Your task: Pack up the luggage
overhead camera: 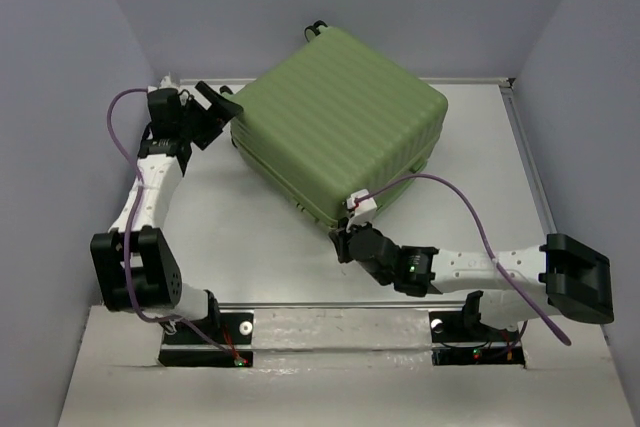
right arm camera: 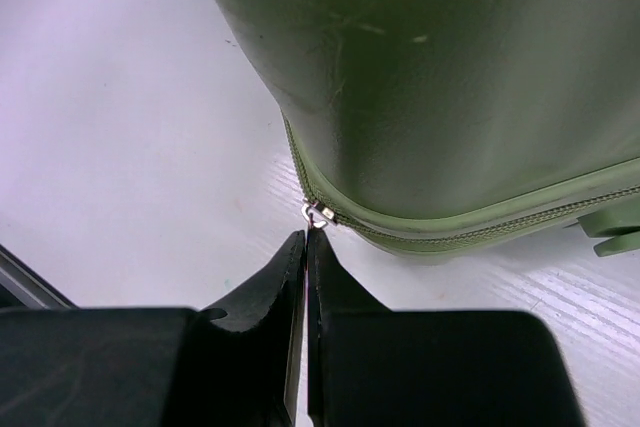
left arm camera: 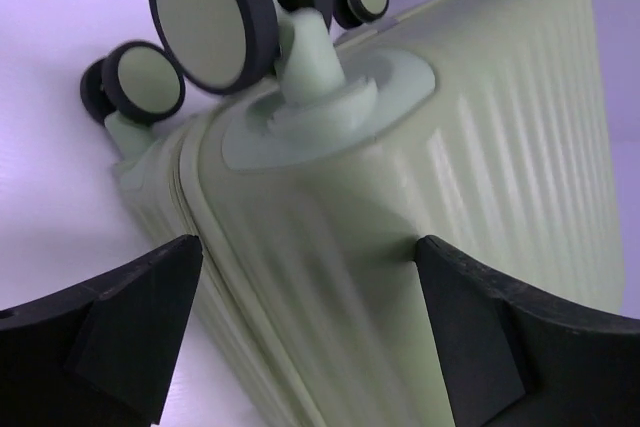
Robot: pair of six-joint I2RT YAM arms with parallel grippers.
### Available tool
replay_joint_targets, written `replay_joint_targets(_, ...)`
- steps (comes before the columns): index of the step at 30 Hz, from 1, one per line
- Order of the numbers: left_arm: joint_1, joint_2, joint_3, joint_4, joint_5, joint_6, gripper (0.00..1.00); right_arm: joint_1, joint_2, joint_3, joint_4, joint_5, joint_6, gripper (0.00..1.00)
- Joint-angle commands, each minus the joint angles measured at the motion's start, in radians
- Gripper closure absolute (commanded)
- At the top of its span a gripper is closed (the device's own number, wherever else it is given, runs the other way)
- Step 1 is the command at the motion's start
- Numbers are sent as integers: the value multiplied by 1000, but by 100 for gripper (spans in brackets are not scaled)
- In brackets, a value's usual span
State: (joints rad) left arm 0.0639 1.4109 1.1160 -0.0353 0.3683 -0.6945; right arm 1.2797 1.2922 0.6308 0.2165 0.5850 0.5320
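REMOTE STATION: The luggage (overhead camera: 340,117), a light-green hard-shell case with a ribbed shell, lies flat and zipped shut on the counter (overhead camera: 250,237). It sits toward the far middle, turned at an angle to the edges. I see it from overhead with both arms reaching in from the near edge.

On my left-wrist view, the left end effector (left arm camera: 307,247) stands wide open at the case's wheel end. Its two black fingers (left arm camera: 130,327) are spread to either side of a rounded corner of the shell. I see no contact between either finger and the plastic. Black wheels (left arm camera: 212,12) with pale green hubs fill the top of that view, carried on moulded green mounts.

At the near corner of the case, the right end effector (right arm camera: 305,237) is closed, its fingers pressed flat against each other. The tips sit right at the small metal zipper pull (right arm camera: 316,214), where the zipper track (right arm camera: 450,232) rounds the lower edge of the shell. From this angle I cannot tell whether the tab is pinched between the tips or merely just above them.

A purple cable (overhead camera: 450,192) loops from the right arm over the counter beside the case.
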Motion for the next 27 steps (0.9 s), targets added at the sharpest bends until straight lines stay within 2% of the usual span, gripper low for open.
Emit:
replay_joint_targets(1, 10, 71, 142, 107, 90, -71, 1, 44, -24, 20, 37, -152, 26, 93)
replay_joint_targets(8, 11, 229, 234, 212, 96, -166, 1, 64, -50, -2, 37, -159, 34, 93)
replay_joint_targets(16, 10, 324, 312, 233, 100, -198, 4, 73, -97, -29, 24, -157, 45, 93)
replay_joint_targets(18, 11, 335, 318, 262, 106, -212, 8, 73, -105, -36, 18, -155, 49, 93)
replay_joint_targets(23, 10, 330, 274, 360, 106, -264, 27, 73, -122, -42, -6, -154, 57, 93)
replay_joint_targets(24, 11, 330, 259, 373, 101, -269, 34, 73, -128, -42, -12, -154, 66, 92)
replay_joint_targets(27, 11, 336, 249, 402, 95, -275, 44, 73, -142, -42, -58, -152, 94, 67)
